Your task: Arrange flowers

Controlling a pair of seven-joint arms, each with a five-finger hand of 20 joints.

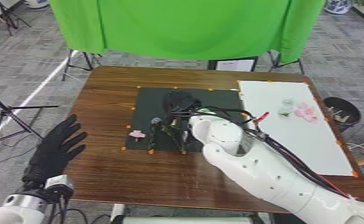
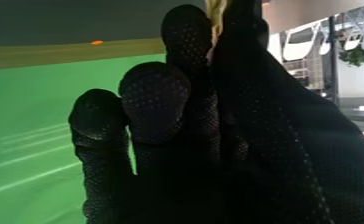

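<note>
Right hand (image 1: 180, 102) closed on pale stem (image 2: 216, 17)

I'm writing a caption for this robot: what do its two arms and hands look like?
The right arm is white and rounded, with black cables and a thin red one along it. The left arm is white too, with dark wiring. The left hand and right hand wear black fabric gloves, the right one's finely dotted.

Head view: set at my head, facing forward and down over the table (image 1: 107, 185), from a distance. Right wrist view: set at my right wrist, facing along my right hand (image 1: 180, 101), very close. Shared: that hand, green cloth (image 1: 178, 30), part of the table.
</note>
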